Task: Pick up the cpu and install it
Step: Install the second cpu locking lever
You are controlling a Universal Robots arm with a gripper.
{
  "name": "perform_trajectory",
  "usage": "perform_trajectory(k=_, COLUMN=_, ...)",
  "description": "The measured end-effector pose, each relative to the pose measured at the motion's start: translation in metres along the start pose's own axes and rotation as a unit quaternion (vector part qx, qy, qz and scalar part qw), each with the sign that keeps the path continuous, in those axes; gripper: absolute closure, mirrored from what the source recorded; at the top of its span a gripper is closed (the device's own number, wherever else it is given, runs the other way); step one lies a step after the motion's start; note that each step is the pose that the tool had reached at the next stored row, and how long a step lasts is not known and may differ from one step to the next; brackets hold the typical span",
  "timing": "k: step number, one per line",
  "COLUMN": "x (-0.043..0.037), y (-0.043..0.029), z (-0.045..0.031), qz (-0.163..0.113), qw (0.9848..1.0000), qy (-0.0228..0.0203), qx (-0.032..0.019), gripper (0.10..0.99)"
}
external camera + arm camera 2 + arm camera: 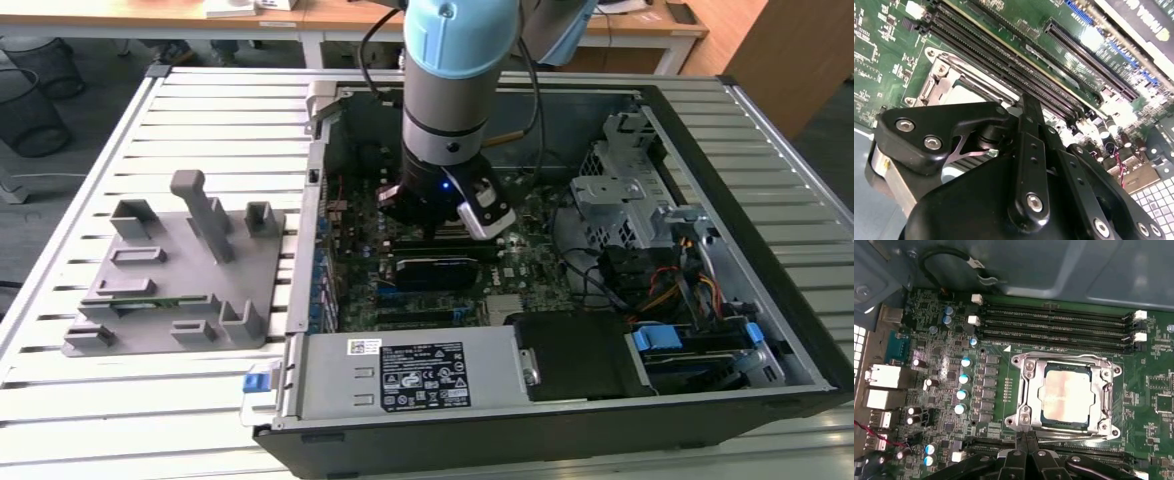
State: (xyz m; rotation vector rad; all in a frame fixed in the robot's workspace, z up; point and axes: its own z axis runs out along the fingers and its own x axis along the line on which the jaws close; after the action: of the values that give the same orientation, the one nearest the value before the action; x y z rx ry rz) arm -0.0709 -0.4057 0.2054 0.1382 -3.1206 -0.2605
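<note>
You have the open black-and-grey desktop computer case (747,150) lying on its side on the slatted metal table (80,400), with a grey moulded parts tray (174,290) well apart from it toward the exterior view's left. Inside the case, the green motherboard (944,340) carries four long black memory slots (1054,322) running parallel to one edge of the square silver metal socket frame (1026,390).

The cpu, a small flat square chip with a silvery-grey metal top (1066,394), is lying flat inside that frame, its four sides squared up with the frame's sides. Judging from how level and centred it lies, it looks already seated in the socket, not waiting on the tray.

Your black linkage-fingered gripper (1024,442) hangs from the pale blue and grey arm (447,80) low over the board. In the first wrist view its fingertips (1028,436) meet in a narrow point just beside the frame's edge next to a second bank of memory slots, so the cpu lies straight ahead of the tips, near but apart. The fingers look drawn together with nothing between them; you are carrying no chip. Being square, the cpu has no long axis to align to.
</note>
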Motion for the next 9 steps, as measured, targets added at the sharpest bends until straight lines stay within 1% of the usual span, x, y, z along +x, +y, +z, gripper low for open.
perform_trajectory(k=2, x=0.0004, y=-0.0008, z=0.0, qz=0.0, qw=1.0, qy=-0.0006, qx=-0.0072, gripper=0.98)
perform_trajectory(k=4, x=0.0014, y=-0.0021, z=-0.0001, qz=-0.001, qw=0.9999, qy=-0.0012, qx=-0.0119, gripper=0.98)
perform_trajectory(k=6, x=0.0022, y=-0.0034, z=-0.0001, qz=-0.004, qw=0.9999, qy=-0.0013, qx=-0.0136, gripper=0.98)
perform_trajectory(k=9, x=0.0028, y=-0.0055, z=-0.0002, qz=-0.006, qw=0.9999, qy=-0.001, qx=-0.014, gripper=0.98)
